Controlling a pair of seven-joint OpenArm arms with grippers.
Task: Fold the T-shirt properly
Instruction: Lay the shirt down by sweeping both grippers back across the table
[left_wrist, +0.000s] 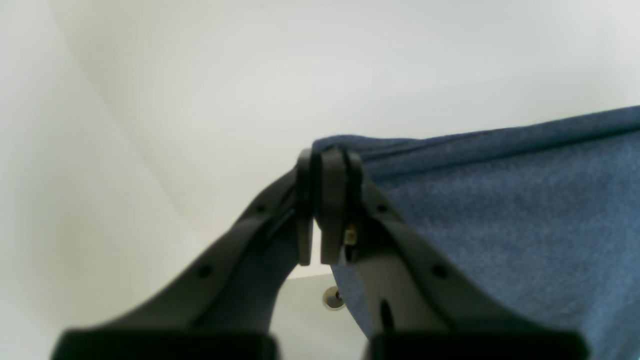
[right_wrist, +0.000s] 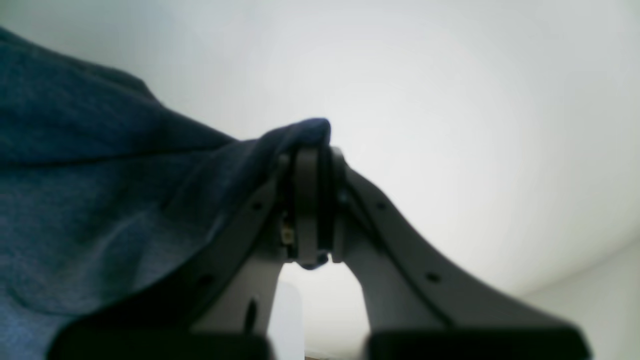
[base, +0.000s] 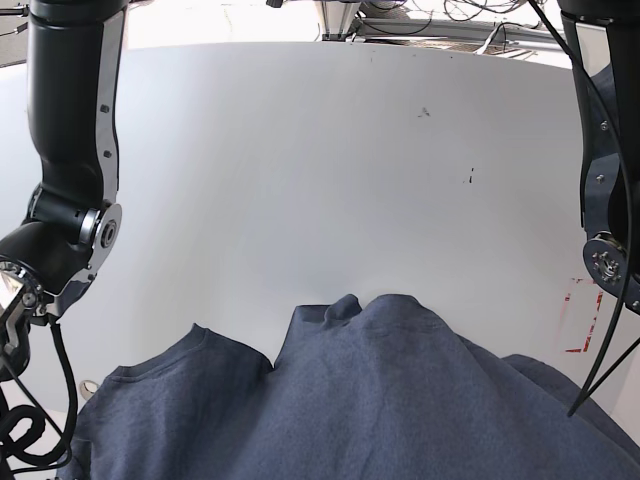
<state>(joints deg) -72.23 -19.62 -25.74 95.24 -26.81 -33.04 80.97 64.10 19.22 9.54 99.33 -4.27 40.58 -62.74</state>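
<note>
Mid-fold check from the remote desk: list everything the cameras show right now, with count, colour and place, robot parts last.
T-shirt: one, dark navy heathered, bunched along the near edge of the table in the base view, with an edge clamped in each end effector.
Table: one, white, curved far edge, mostly bare beyond the shirt.
Small dark marks: a few, black, on the far right part of the table.
Red marking: one, red, at the table's right edge.
Cables: several, dark, behind the table at top.
Left end effector: one, black, shut on a shirt hem.
Right end effector: one, black, shut on a shirt fold.
Arms: two, black, at either side of the base view.
</note>
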